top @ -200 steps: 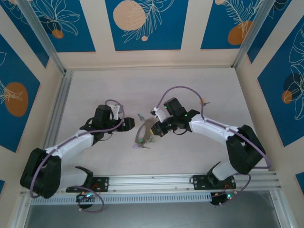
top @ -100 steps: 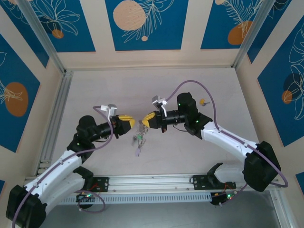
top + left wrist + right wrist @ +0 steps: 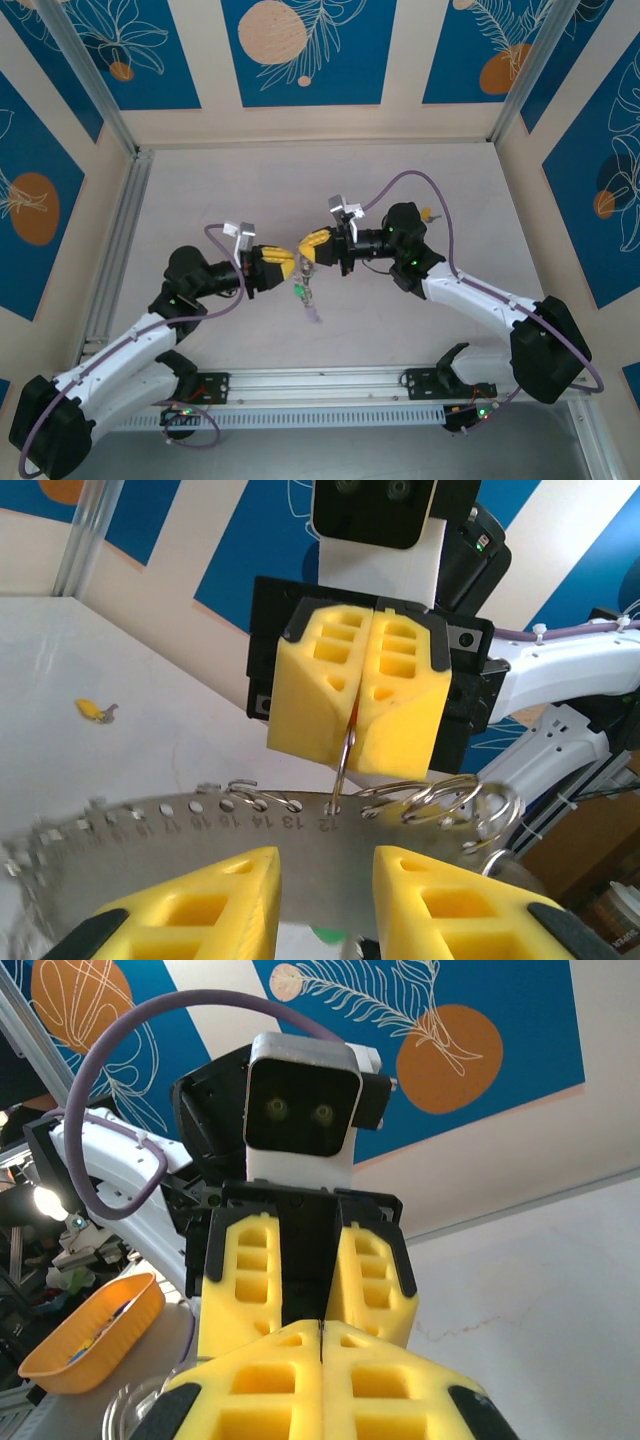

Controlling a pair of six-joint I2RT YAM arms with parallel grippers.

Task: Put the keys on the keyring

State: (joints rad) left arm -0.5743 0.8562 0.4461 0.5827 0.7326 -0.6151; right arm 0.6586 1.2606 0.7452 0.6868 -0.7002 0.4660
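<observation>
Near the middle of the top external view the two arms meet tip to tip above the pale tabletop. The left pincer comes in from the lower left and the right pincer from the right, their yellow tips almost touching.

The right pincer is clamped fully closed. In the left wrist view its two yellow blocks sit pressed together in the upper centre of the frame, and a thin wire of the keyring comes out of the seam between them. The wire drops straight down into a small hole in the ring's flat, numbered metal strip.

That strip runs across the lower half of the left wrist view, with wire coils bunched at its right end. The left pincer's fingers rise from the bottom edge, standing partway apart, and the strip crosses the gap at their tips. I cannot tell whether they actually pinch the strip or only flank it.

The keys hang just below the meeting point in the top external view, clear of the tabletop. A green head sits partway down and a pale lilac key is lowest, slightly to the right.

A small yellow object lies on the tabletop at the left of the left wrist view, well apart from the pincers.
</observation>
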